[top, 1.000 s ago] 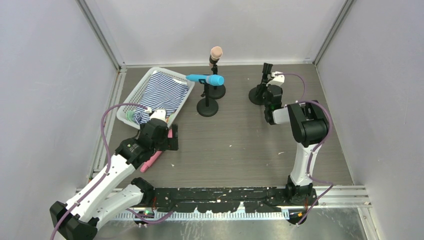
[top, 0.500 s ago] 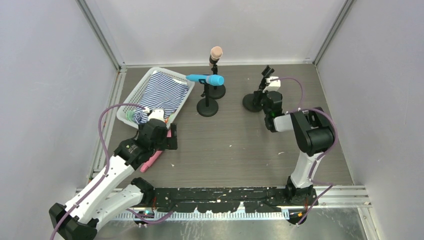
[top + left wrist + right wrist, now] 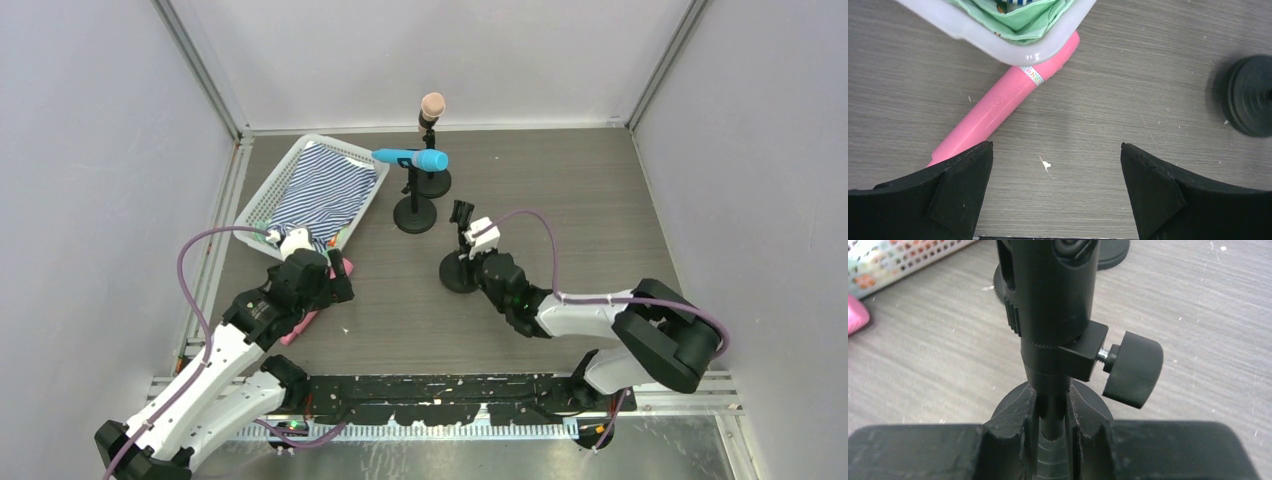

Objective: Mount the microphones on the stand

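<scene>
- peach-beige microphone [image 3: 432,104]: upright, head up, in the farthest stand [image 3: 433,183]
- bright blue microphone [image 3: 412,159]: roughly level in the second stand [image 3: 414,214], head right
- pink microphone [image 3: 1003,100]: lying flat, diagonal, one end hidden
- third stand [image 3: 458,272]: black, clip empty, possibly tilted

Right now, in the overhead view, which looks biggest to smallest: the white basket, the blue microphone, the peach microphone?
1. White basket, clearly largest.
2. Blue microphone, seen side-on.
3. Peach microphone, but it stands upright, foreshortened from above, so that ranking is unsure.

The basket [image 3: 1013,50] corner overlaps the pink microphone [image 3: 1003,102]; its handle lies partly hidden under the left gripper.
</scene>
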Controlling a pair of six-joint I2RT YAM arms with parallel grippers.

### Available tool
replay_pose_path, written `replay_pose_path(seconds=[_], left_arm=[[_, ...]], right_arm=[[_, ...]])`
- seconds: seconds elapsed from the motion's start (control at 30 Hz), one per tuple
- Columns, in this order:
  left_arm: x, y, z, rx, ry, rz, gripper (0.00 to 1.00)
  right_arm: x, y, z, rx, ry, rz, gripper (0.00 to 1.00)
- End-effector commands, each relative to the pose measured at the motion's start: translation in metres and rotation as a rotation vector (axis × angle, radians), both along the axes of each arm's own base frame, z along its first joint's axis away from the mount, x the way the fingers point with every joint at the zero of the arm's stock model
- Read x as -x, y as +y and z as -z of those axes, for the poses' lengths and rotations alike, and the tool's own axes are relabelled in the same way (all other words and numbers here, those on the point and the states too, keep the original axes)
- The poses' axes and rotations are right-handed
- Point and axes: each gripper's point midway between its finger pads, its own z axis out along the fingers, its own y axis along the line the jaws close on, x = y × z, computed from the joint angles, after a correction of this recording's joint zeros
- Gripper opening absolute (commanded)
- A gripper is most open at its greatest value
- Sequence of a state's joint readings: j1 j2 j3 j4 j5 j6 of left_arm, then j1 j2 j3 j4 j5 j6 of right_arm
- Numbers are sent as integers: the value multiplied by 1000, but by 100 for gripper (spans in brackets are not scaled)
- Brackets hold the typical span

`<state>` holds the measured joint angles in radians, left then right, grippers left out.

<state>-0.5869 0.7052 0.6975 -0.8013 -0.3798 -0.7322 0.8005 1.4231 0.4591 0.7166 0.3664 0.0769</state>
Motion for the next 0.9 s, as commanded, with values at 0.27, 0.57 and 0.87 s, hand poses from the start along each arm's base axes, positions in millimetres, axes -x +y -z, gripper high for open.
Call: replay_pose_path(seconds=[0.27,0.57,0.87], left_arm=[[-11,23,-5,-113,-44,-82,100],[-17,37,9,-274,30,-107,100],[-42,35,25,-282,-22,-151,100]], right_arm=[[55,7,-16,-47,-100,67,17],[83,7,-27,-163,-11,17,73],[126,1,-62,-274,85,-123,80]])
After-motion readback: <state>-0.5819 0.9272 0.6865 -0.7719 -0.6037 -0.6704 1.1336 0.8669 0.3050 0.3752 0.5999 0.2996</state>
